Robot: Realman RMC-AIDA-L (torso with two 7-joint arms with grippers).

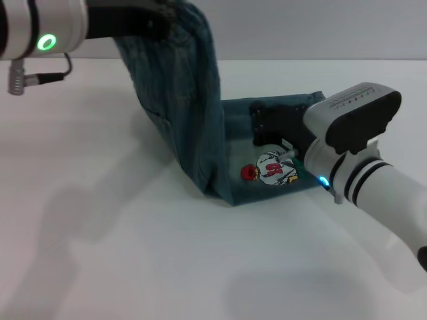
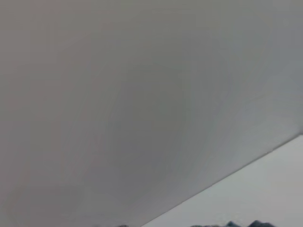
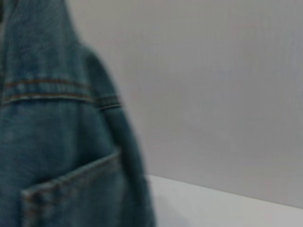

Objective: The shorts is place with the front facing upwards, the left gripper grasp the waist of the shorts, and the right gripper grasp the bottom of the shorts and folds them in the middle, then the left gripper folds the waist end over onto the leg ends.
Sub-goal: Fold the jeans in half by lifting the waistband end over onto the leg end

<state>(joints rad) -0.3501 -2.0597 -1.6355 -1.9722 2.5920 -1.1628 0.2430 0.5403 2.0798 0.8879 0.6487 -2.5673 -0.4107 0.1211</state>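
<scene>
Washed denim shorts (image 1: 193, 113) on smooth matt white table (image 1: 133, 253)

A smooth white tabletop (image 1: 133, 253) fills most of the head view, running from 9 o'clock through 6 o'clock to 3 o'clock. Soft grey shadows lie on it at about 8 o'clock and at 5 o'clock. A plain pale grey wall (image 1: 300, 30) stands behind it at 12 to 1 o'clock, meeting the table's far edge in a straight line. That wall (image 3: 213, 94) also backs the right wrist view.
</scene>
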